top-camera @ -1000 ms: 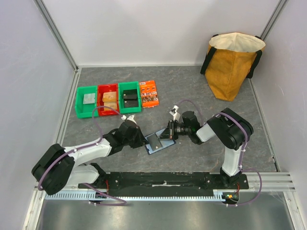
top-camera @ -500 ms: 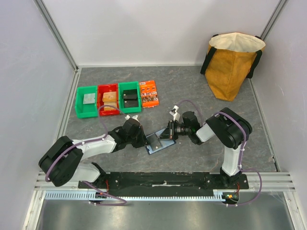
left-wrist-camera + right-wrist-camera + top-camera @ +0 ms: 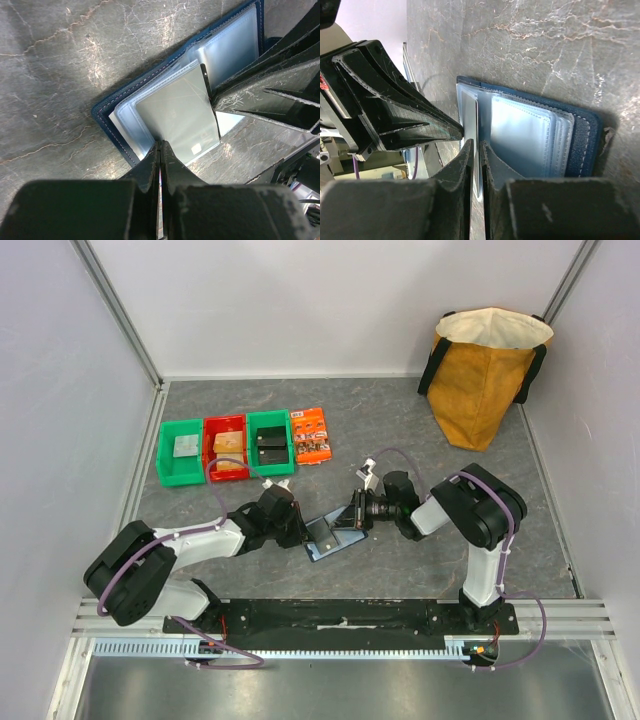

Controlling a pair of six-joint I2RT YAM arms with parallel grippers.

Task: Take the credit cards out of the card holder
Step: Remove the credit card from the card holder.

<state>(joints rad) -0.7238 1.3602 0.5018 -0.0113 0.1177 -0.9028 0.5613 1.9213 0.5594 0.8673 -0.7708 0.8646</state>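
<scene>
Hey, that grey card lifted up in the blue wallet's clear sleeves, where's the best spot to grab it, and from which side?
Pinch the grey card by its raised free edge, across its flat faces, coming from the open side opposite the card holder's stitched navy border. It is thin and tilted up off the other sleeves, so likely only that edge offers a hold.

Navy card holder [image 3: 104,114] shows a fine-grained, leather-look cover, matt, with pale stitching along the edge. Its sleeves [image 3: 230,45] are clear plastic, glossy and throwing white glare. The card [image 3: 175,110] in the front sleeve looks like smooth plastic, a dull grey-tan. On the left gripper [image 3: 160,146] the fingers [image 3: 145,170] are black, matt, scuffed pale at the edges. Table [image 3: 50,60] is dark and stone-look, veined, with a faint sheen. Bag [image 3: 485,370] at the back is mustard cloth, matt.
</scene>
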